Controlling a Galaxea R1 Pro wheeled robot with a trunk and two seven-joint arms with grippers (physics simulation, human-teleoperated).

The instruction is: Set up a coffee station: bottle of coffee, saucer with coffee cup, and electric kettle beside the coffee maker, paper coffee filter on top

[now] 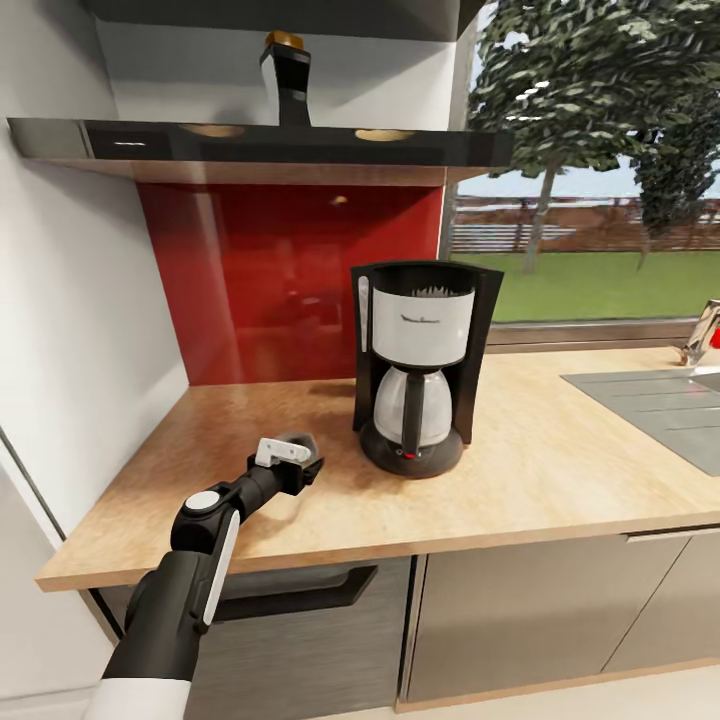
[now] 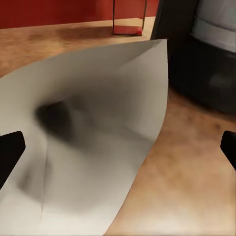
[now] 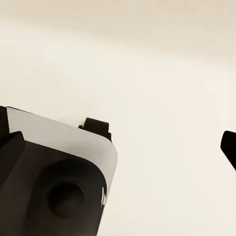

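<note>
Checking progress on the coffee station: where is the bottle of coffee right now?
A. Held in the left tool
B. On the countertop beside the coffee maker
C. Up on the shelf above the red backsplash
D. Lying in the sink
C. In the head view the bottle of coffee, dark with a gold cap, stands on the shelf above the red backsplash, while the coffee maker stands on the kitchen countertop below.

Countertop [image 1: 560, 470] showing light wood grain; backsplash [image 1: 290, 290] showing glossy red. Coffee maker [image 1: 420, 365] showing black frame, white body. Paper filter [image 2: 88, 147] appearing off-white, dark-shadowed inside.
</note>
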